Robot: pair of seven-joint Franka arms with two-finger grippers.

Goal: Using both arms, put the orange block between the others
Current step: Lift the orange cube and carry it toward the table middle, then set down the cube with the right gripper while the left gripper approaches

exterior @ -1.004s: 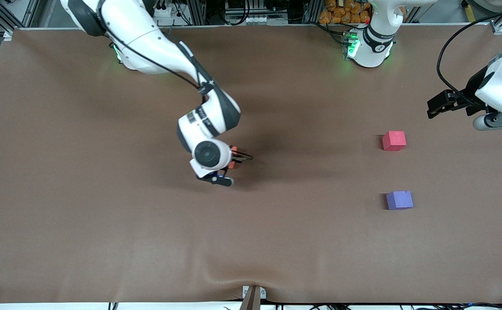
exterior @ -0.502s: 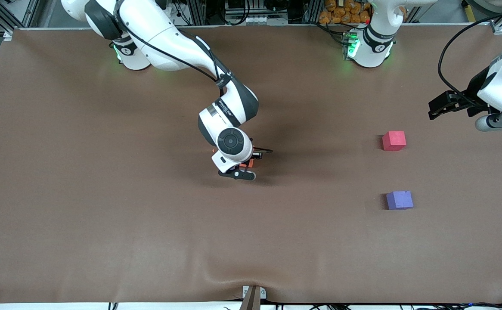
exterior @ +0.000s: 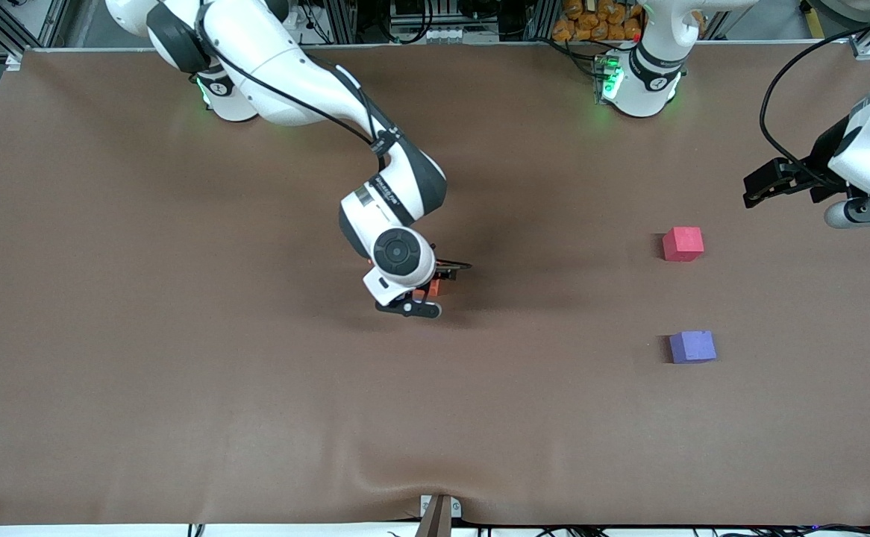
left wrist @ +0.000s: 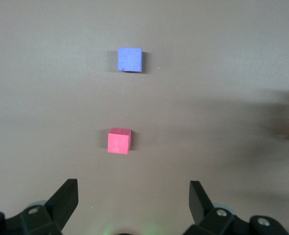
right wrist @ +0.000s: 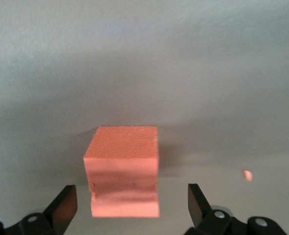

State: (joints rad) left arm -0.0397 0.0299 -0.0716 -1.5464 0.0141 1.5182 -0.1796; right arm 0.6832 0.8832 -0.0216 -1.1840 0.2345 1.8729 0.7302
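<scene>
Table (exterior: 181, 373): brown mat. Right arm (exterior: 293, 67) reaches to mid-table. Right gripper (right wrist: 132, 208) — jaws wide, fingers (right wrist: 66, 203) clear of the orange block (right wrist: 122, 169), which sits on the mat between them, untouched on either side. From the orange block, the red-pink cube (exterior: 683, 244) lies at about 3 o'clock in the front view and the purple-blue cube (exterior: 692, 347) at about 4 o'clock. Left gripper (left wrist: 132, 203) — waiting, jaws wide, empty, over the left arm's end of the table.

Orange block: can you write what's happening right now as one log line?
right end effector: open, around orange block on table mid | left end effector: open, waiting above red-pink cube | purple cube: untouched
</scene>
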